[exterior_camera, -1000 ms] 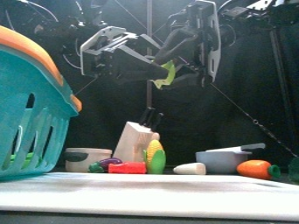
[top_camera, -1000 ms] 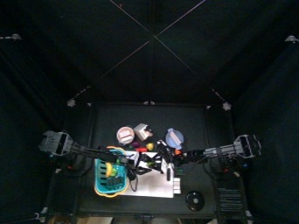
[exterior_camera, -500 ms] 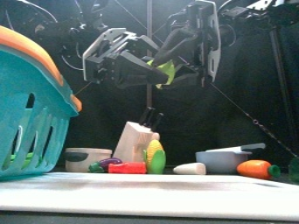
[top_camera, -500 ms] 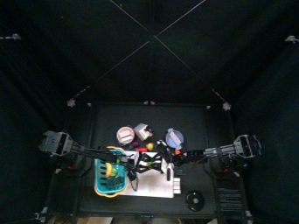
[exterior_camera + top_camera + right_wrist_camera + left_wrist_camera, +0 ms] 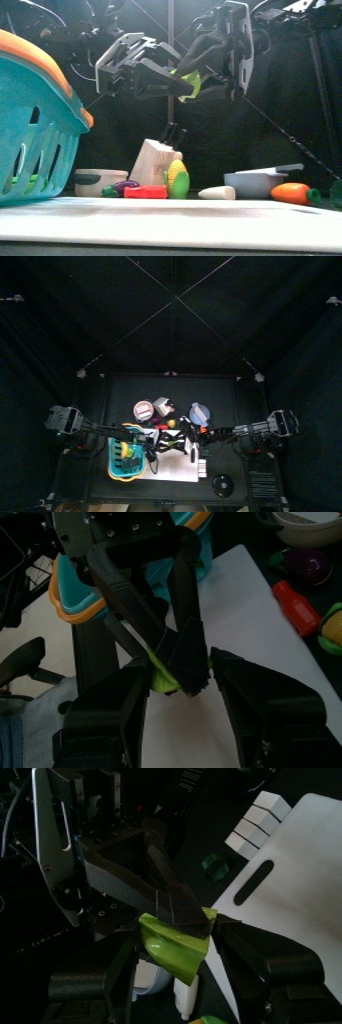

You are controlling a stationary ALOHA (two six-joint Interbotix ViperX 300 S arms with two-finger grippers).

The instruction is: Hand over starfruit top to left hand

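Passing midair: starfruit [image 5: 190,84] is gripped by right end effector [image 5: 201,78]; left end effector [image 5: 163,80] is spread around it, closing needed next.

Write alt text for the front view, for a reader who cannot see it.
Above the table, the right end effector holds a green starfruit piece against the left end effector, which meets it mid-air. Below stand a teal basket, a knife block, a corn cob and a carrot.
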